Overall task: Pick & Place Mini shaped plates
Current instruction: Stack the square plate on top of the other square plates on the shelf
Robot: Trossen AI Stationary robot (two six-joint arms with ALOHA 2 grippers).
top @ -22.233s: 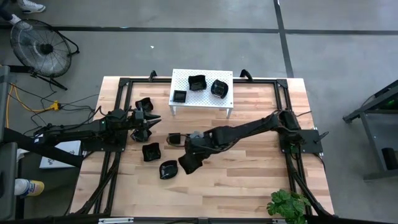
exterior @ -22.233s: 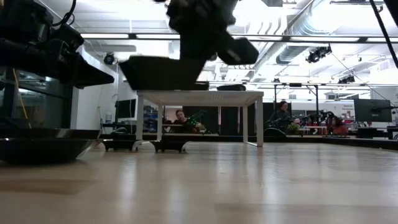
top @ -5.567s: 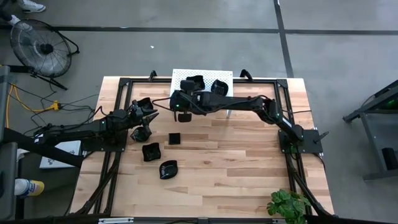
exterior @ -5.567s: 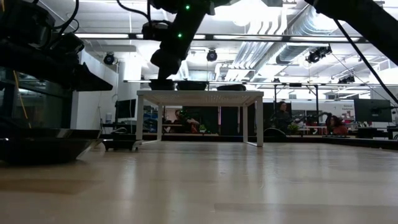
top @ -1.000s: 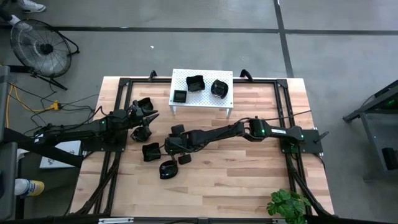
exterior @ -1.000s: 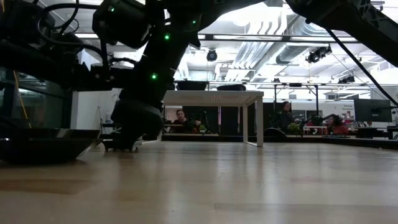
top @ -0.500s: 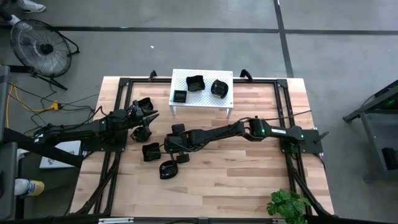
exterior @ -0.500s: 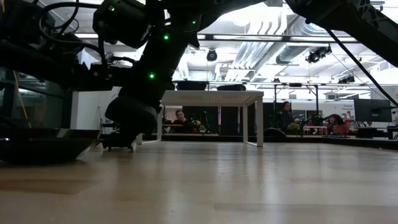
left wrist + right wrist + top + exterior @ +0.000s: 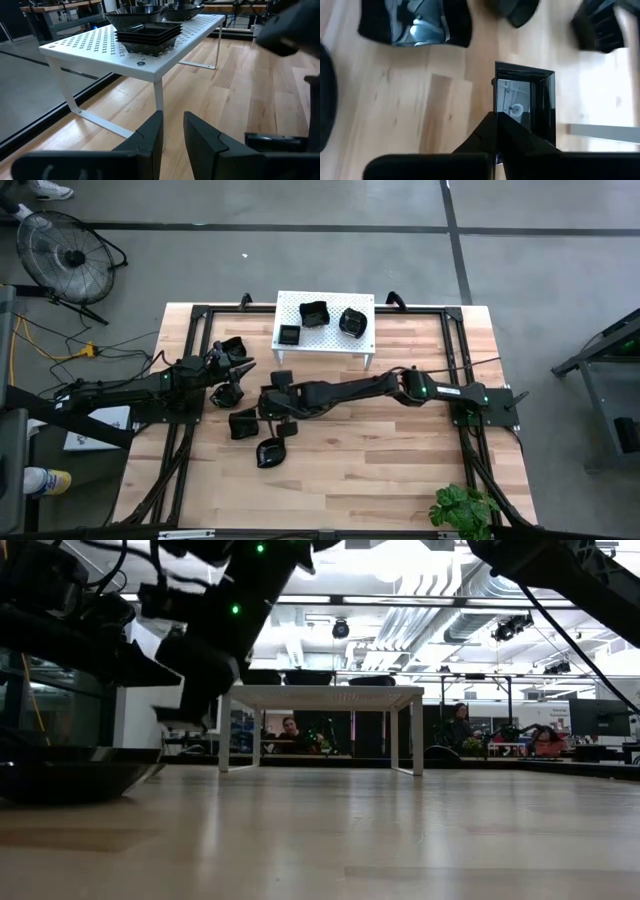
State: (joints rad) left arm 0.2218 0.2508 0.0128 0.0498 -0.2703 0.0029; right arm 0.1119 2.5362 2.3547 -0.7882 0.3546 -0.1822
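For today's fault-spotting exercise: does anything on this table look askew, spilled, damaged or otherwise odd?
Nothing looks spilled or broken. The right gripper is shut on the rim of a small square plate, held clear of the table. Three stacks of plates sit on the white stand, and others lie loose near the left gripper. That scatter is untidy, not faulty.

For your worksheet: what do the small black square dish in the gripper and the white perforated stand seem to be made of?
Small black square dish: glossy, mirrors ceiling lights; glazed ceramic or plastic, unclear. White perforated stand: thin punched sheet on slim bent legs, probably painted metal.
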